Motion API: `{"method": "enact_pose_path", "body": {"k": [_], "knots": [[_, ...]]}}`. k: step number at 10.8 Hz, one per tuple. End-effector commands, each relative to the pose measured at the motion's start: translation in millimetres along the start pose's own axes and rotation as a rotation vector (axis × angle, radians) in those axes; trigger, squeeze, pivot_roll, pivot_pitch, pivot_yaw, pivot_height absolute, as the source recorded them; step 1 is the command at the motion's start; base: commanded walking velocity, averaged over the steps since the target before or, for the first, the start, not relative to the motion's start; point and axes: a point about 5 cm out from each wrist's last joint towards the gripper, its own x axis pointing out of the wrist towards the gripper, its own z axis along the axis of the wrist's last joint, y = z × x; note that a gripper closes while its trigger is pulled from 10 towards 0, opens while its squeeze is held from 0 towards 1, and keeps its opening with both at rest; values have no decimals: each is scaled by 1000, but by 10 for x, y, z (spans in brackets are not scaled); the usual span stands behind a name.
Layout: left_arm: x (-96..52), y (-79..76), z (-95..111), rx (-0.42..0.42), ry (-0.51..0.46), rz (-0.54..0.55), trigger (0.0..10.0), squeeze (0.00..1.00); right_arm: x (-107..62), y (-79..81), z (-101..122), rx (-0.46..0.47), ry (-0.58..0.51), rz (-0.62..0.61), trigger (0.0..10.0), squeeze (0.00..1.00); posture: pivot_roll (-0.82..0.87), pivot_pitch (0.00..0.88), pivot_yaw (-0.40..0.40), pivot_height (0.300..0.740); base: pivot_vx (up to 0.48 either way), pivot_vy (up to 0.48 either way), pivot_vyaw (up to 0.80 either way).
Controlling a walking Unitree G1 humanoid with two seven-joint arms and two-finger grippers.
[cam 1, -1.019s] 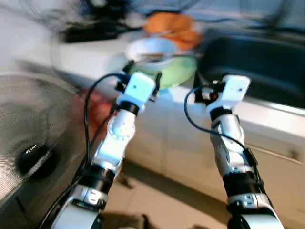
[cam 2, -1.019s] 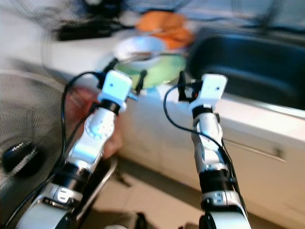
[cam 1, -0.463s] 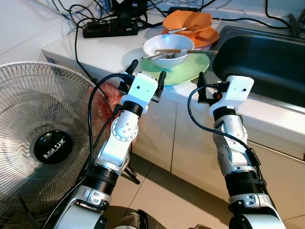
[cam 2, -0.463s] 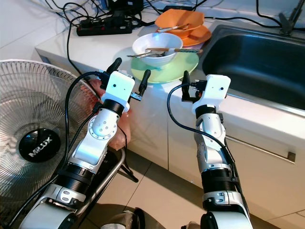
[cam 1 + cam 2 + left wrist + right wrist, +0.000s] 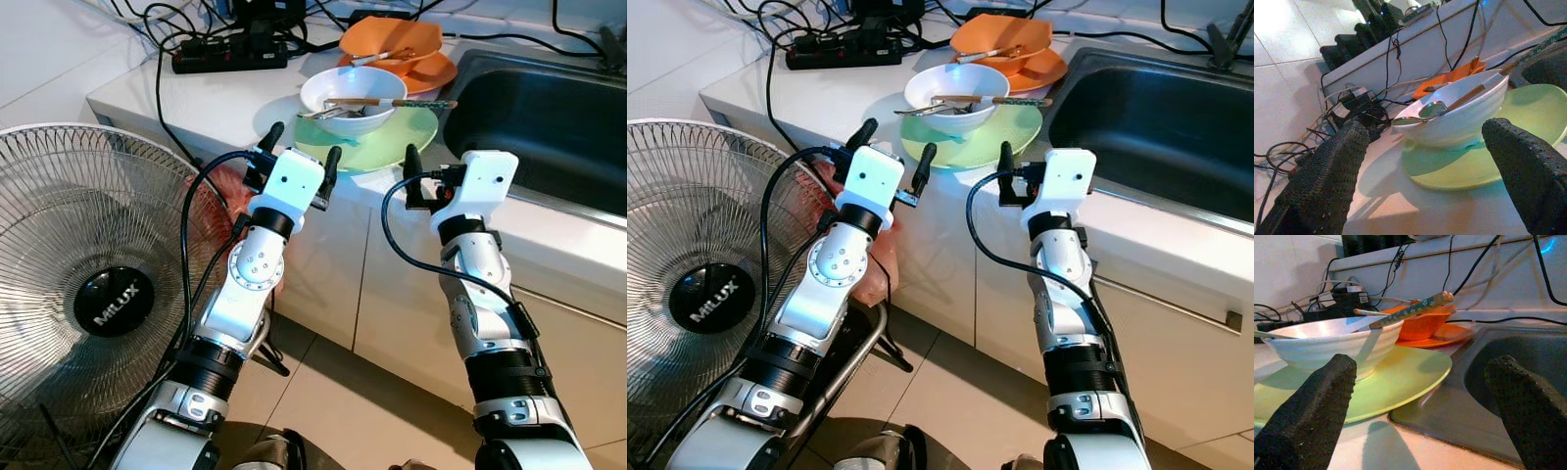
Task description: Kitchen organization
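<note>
A white bowl [image 5: 353, 93] holding a spoon [image 5: 1431, 108] and chopsticks [image 5: 392, 103] sits on a green plate [image 5: 397, 137] at the counter's front edge. Behind it an orange bowl [image 5: 392, 39] rests on an orange plate [image 5: 438, 70]. My left gripper [image 5: 302, 149] is open just short of the green plate's left rim, nothing between its fingers. My right gripper [image 5: 1422, 367] is open too, at the counter edge between the plate and the sink [image 5: 549, 108]; one of its fingers [image 5: 411, 162] stands upright beside the plate.
A large standing fan [image 5: 98, 294] is close on my left, by the left arm. A black power strip [image 5: 230, 56] with tangled cables lies at the back of the white counter [image 5: 196, 98]. Cabinet doors [image 5: 333, 274] are below, with tiled floor underfoot.
A second ago the picture was blurred by camera motion; it has settled and shifted slightly. Both arms hold the same pose at the counter edge, grippers still open.
</note>
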Motion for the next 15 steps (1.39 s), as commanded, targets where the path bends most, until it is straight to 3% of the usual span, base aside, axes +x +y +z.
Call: {"method": "enact_pose_path", "body": {"k": [1,9,15], "knots": [[-13,24,1,7,-4,8,10000,0,19,20,83,-5,-38,6,10000,0,-4,94,77,740,0,0,0],[-20,19,-13,17,1,13,10000,0,0,77,50,-6,-22,43,10000,0,-6,92,73,740,0,0,0],[-20,42,-24,23,7,32,10000,0,-1,97,34,-4,-13,58,10000,0,-5,96,72,740,0,-309,0]]}}
